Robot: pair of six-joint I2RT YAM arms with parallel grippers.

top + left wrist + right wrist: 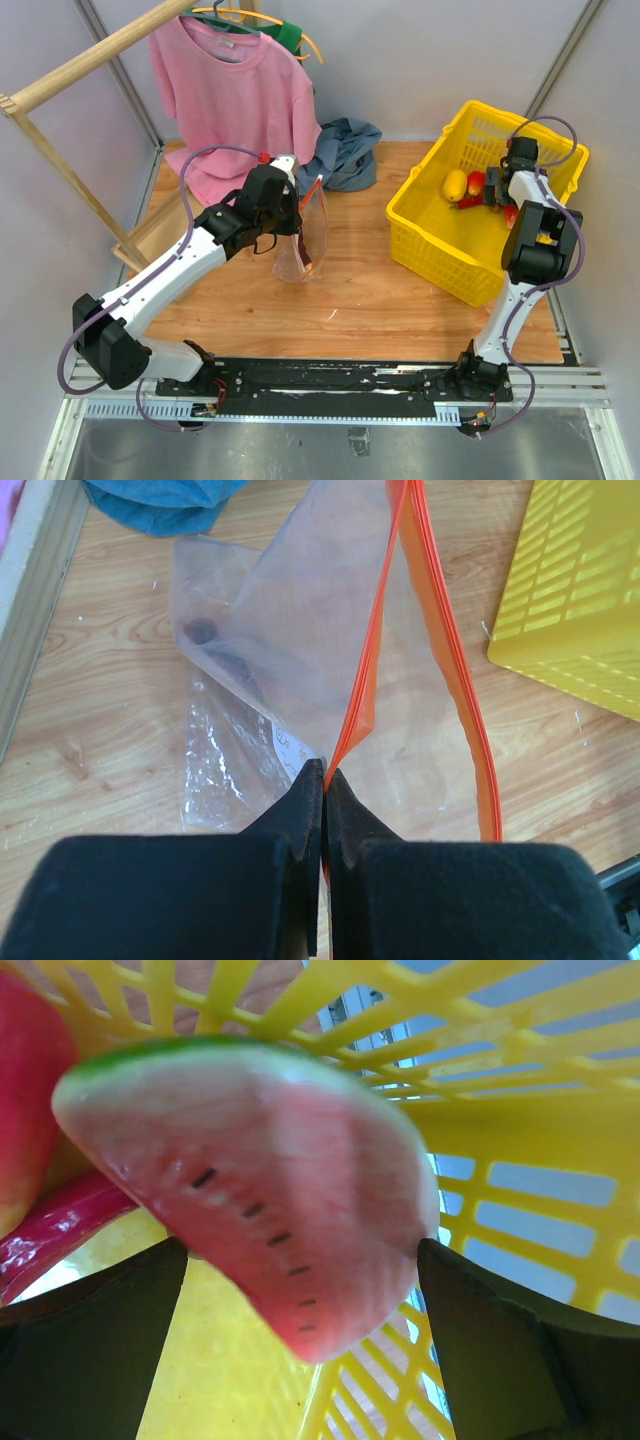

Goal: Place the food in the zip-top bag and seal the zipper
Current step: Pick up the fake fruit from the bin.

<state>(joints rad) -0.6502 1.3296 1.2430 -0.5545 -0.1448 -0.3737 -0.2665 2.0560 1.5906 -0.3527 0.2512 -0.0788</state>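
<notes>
1. Overhead, a yellow plastic basket point(432, 243) sits at 2 o'clock on the wooden table point(370, 300). A pink T-shirt point(235, 95) hangs at 11 and a crumpled blue cloth point(347, 150) lies at 12. The basket's lattice walls ring the right arm's reach.
2. The zip-top bag point(305, 235), near table centre, is clear crinkly film edged by a straight orange-red zipper point(445, 650). A dark elongated piece point(222, 652) shows through the film.
3. The left gripper point(322, 775) is clenched on the zipper's near end, and the bag fans away toward 12.
4. Inside the basket, the right gripper point(302, 1250) is open around the watermelon slice point(270, 1150). It is a smooth wedge with a green rind and black seed marks, lying between the fingers. A glossy thin red chili point(50, 1232) lies at 9, and the yellow fruit point(455, 184) is nearby.
</notes>
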